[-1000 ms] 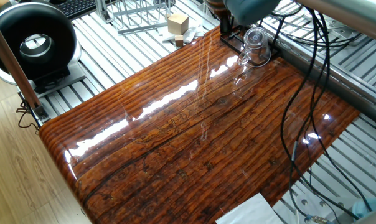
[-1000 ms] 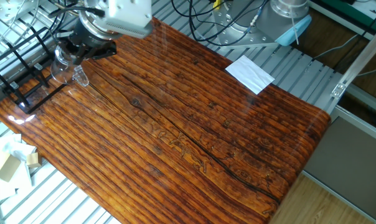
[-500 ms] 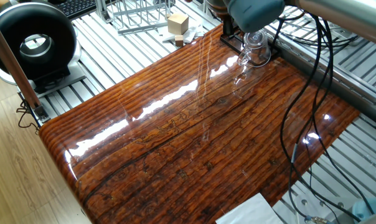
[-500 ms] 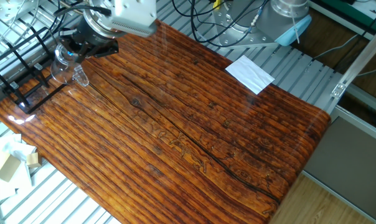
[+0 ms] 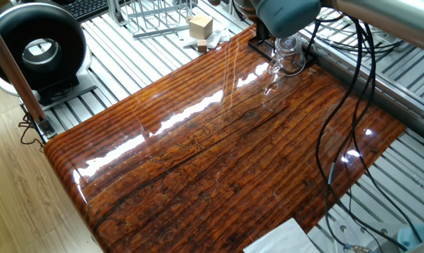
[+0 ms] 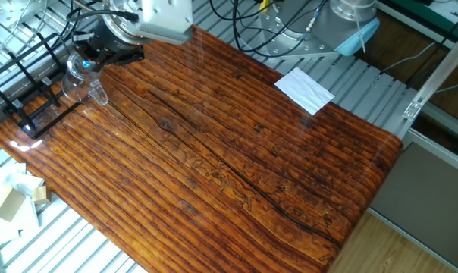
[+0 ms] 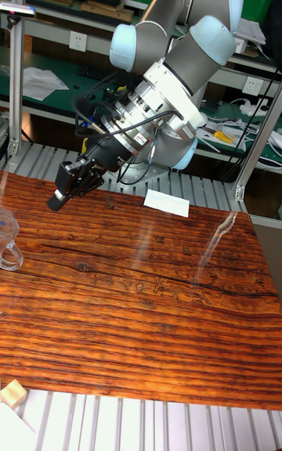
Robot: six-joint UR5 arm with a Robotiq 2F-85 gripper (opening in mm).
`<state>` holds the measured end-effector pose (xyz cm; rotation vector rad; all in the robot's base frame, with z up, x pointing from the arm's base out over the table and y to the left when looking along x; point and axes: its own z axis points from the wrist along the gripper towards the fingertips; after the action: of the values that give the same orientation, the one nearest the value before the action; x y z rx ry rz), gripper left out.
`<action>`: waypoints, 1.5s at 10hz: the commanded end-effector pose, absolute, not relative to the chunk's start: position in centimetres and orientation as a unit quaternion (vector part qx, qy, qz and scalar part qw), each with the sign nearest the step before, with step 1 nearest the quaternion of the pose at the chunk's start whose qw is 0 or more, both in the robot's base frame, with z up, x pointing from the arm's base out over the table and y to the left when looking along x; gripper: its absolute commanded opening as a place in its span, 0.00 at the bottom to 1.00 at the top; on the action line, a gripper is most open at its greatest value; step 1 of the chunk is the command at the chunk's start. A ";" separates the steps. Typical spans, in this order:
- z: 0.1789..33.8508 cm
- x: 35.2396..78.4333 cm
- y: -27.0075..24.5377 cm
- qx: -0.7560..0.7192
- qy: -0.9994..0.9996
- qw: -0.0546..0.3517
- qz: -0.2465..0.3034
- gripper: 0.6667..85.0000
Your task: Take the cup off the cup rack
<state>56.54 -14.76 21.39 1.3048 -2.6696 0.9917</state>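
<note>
Cup point(image 6: 76, 82) sits at the far corner of the table point(image 6: 236, 152), right at the cup rack point(image 6: 23, 98), handle point(image 6: 99, 95) sticking out toward the open wood. Gripper point(image 7: 63, 194) hangs just above and beside it, not on it as far as I can see.

My read of the step: closing in for the grasp.
- I'd bring the fingers down over the rim or wall on the side away from the rods, clear of the thin black wire.
- Glass is slick with a thick base, so I'd close square on the wall, not on the handle loop.
- Then lift straight up along the rod before moving sideways. Dragging sideways early could tip the light rack.

Hard to make out:
- In one fixed view the arm's wrist point(image 5: 286, 13) covers the fingers completely.
- In the other fixed view they are a dark lump against dark cables.
- The tall view shows them side-on, so I cannot tell how far the jaws are spread.
- The tall view cuts the cup at its left edge and shows no rack.
- The clear glass blurs into glare. It looks hung on or leaning at a rod, possibly just standing beside the base; I can't tell which.
</note>
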 end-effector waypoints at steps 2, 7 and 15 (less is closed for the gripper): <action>21.6 56.5 -15.1 0.422 -0.847 0.008 0.321 0.00; 21.7 54.4 -15.3 0.393 -0.839 -0.051 0.373 0.00; 18.4 54.5 -14.7 0.390 -0.827 -0.101 0.392 0.00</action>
<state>54.33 -14.73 19.24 1.3016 -2.7547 1.3013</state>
